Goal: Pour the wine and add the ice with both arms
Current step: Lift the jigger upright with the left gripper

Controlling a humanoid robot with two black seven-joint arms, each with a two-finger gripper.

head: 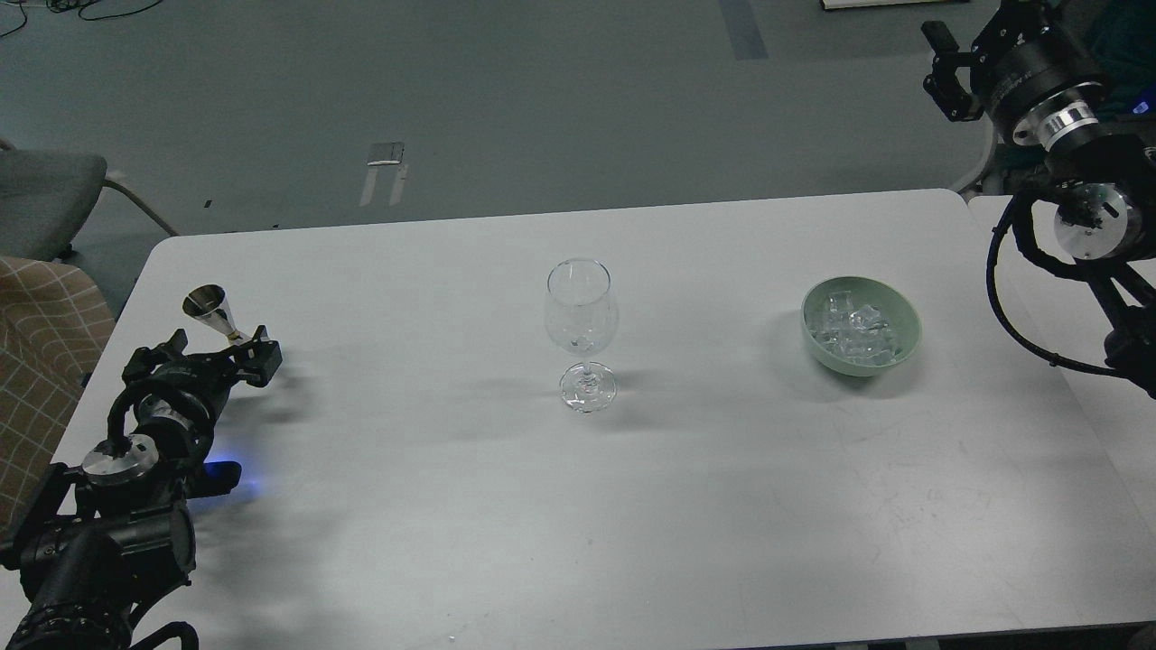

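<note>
The left gripper point(242, 348) has its jaws closed on a small metal cup point(210, 311), held tilted at the left side of the white surface point(433, 506), well apart from the wine glass point(582, 329); probably it carries the wine there. I cannot see any liquid. The glass stands upright in the middle and looks nearly empty. The ice point(856, 332), clear glinting cubes, lies in a green bowl point(903, 336) on the right. The right gripper point(948, 77) hangs high, empty; its jaws are open.
</note>
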